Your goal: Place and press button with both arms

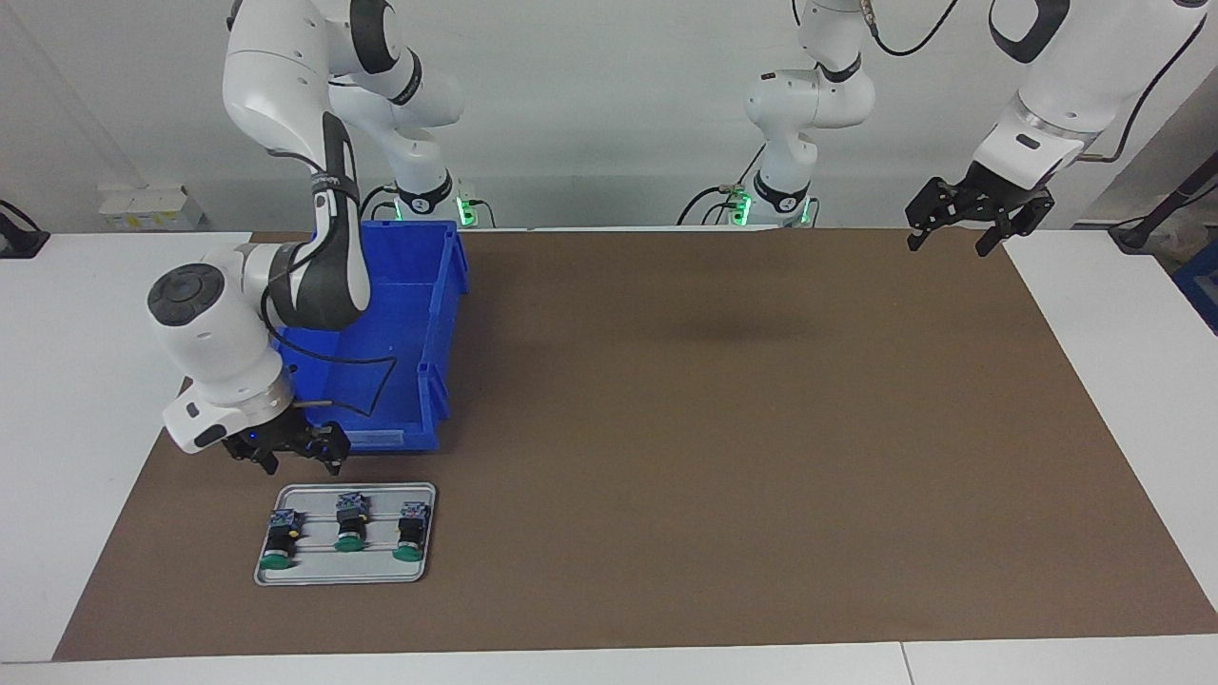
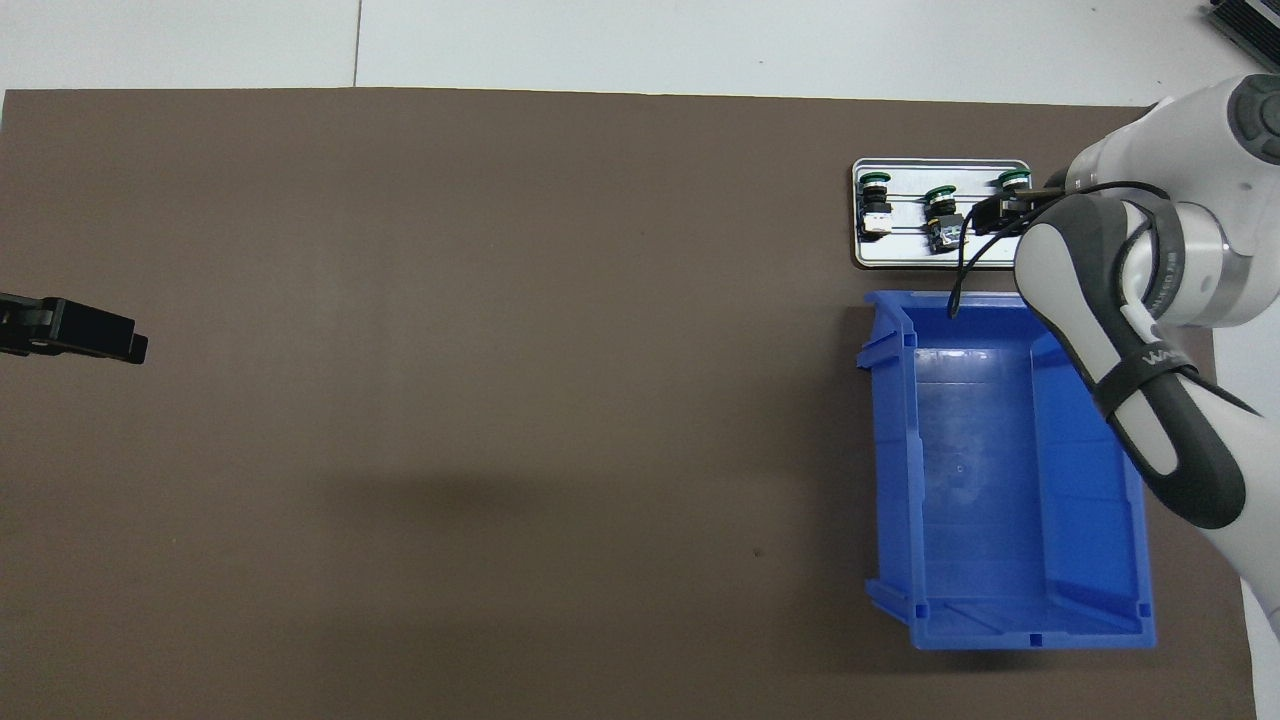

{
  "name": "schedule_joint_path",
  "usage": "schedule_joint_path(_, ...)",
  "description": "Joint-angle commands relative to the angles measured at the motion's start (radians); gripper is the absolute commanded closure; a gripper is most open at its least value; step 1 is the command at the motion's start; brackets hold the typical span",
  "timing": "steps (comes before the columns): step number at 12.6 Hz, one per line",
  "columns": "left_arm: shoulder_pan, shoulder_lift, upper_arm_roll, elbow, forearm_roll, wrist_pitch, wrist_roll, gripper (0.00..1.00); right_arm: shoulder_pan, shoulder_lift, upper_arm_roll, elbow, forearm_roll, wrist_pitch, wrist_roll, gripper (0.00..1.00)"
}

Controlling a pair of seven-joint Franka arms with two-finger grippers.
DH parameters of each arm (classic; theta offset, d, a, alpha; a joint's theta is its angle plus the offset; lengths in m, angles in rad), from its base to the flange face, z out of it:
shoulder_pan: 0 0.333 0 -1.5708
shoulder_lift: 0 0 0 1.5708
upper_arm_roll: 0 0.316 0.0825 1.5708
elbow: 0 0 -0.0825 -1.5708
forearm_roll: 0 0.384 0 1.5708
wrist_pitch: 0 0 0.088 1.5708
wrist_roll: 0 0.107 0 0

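Right black clawed gripper (image 1: 297, 463): hanging open over the silver metal tray's (image 1: 285, 574) near edge, grasping nothing.
Left black clawed gripper (image 1: 954, 237): waiting raised, fingers spread.

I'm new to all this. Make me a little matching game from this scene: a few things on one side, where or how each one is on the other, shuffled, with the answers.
Things
1. blue bin
2. metal tray
3. left gripper
4. right gripper

Places or states
A. holds three green-capped buttons
B. raised over the mat's side edge at the left arm's end, open, waiting
C. empty, between the tray and the robots
D. low over the tray's edge nearest the bin

Pairs: 1-C, 2-A, 3-B, 4-D
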Motion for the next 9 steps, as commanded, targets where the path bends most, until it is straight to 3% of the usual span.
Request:
schedule_joint_path(1,0.008,-0.027,-0.007,-0.033,0.019,0.013,0.0,0.0,0.015,0.1,0.004,0.06,0.0,0.091,0.033,0.04)
schedule_joint_path(5,0.008,-0.027,-0.007,-0.033,0.019,0.013,0.0,0.0,0.032,0.161,0.004,0.092,-0.005,0.138,0.053,0.04)
schedule_joint_path(9,0.008,-0.027,-0.007,-0.033,0.019,0.013,0.0,0.0,0.032,0.168,0.004,0.092,-0.008,0.171,0.053,0.05)
